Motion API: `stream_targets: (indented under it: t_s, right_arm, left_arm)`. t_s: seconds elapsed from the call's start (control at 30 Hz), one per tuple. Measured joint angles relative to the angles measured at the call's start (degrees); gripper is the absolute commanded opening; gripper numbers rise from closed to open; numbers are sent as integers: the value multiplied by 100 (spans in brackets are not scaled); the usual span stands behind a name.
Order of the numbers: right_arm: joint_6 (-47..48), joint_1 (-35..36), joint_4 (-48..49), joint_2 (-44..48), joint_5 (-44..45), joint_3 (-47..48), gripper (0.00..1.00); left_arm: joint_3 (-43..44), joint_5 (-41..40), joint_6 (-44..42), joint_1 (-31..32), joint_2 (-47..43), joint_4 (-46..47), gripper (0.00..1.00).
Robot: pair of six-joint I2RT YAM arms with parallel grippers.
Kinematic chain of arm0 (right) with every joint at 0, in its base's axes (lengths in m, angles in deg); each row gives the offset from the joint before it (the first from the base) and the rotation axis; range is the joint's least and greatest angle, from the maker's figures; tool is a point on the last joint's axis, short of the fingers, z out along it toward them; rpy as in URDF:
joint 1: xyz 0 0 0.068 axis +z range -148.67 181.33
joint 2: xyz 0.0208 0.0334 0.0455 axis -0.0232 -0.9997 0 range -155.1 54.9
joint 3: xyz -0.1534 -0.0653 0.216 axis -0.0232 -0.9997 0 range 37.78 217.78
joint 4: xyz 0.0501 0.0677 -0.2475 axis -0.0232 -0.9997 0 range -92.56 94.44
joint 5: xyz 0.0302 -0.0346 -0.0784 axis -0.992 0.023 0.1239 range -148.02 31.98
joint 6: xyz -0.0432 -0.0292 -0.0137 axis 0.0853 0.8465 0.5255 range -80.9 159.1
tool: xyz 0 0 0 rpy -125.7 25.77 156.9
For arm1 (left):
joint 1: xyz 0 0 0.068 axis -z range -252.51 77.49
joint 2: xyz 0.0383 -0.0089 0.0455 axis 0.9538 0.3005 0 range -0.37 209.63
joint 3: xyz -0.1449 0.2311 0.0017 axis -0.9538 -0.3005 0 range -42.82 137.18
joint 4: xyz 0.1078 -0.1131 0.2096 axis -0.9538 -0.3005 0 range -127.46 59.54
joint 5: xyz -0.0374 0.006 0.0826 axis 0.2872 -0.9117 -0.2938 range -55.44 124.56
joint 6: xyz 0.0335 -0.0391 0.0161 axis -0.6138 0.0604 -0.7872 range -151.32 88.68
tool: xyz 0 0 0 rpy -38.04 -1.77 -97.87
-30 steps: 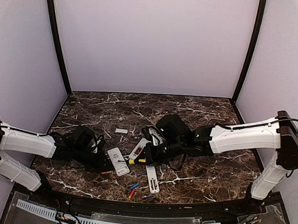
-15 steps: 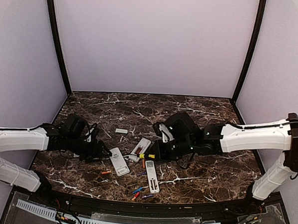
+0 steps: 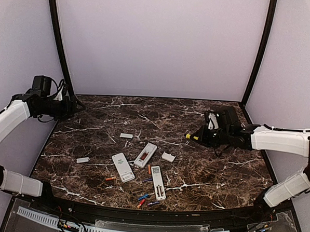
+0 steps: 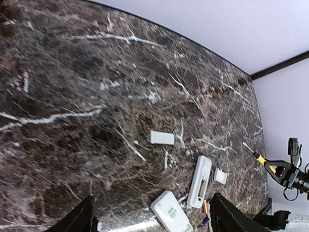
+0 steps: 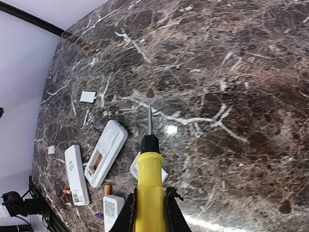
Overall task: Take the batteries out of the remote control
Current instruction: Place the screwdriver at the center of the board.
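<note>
**Right claw** (image 5: 149, 215): pressed together on the yellow handle of a screwdriver (image 5: 148, 176), with the shaft pointing ahead of the fingers.

**Left claw** (image 4: 153, 197): fingers spread wide, nothing between them. It is raised over the far left corner of the tabletop (image 3: 214, 173).

**Writing:** none legible.
- The remote nearest the left claw carries a label with a green mark.
- The remote cut off at the bottom edge of the right wrist view, left of the right claw, carries a dark printed block.
- Both are too small to read.

**Counts:**
- Three white remotes (image 3: 145, 155) lie well apart from both claws, left of the right claw and nearer the arm bases.
- Three small white cover plates (image 3: 126, 136) lie scattered around them.
- At least five batteries (image 3: 142, 199) lie loose on the tabletop among and nearer the arm bases than the remotes. Some are orange-red, some blue or dark.
- The exact number in the nearest cluster cannot be settled.

**Obscured:**
- One remote shows an orange-red patch in its open bay. I cannot tell whether that is a cell.
- One cover plate is partly hidden behind the screwdriver handle in the right wrist view.
</note>
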Motion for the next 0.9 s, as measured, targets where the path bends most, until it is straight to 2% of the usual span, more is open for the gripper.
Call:
stream_targets:
  t_s: [0.1, 0.2, 0.4, 0.6, 0.9]
  right_arm:
    - [105, -286, 387, -153, -107, -192, 0]
    - [195, -358, 734, -369, -205, -273, 0]
    - [356, -400, 1287, -837, -400, -431, 0]
    - [487, -420, 1504, -1228, -420, -444, 0]
    - [667, -422, 1650, -1508, -461, -461, 41]
  left_arm:
    - [205, -219, -210, -380, -94, 17, 79]
    - [96, -472, -136, -404, -365, 273, 79]
    - [-1071, -748, 636, -404, -1167, 1572, 79]
    - [-1255, -813, 789, -404, -852, 1961, 78]
    - [-1572, -848, 789, -404, -938, 2315, 78]
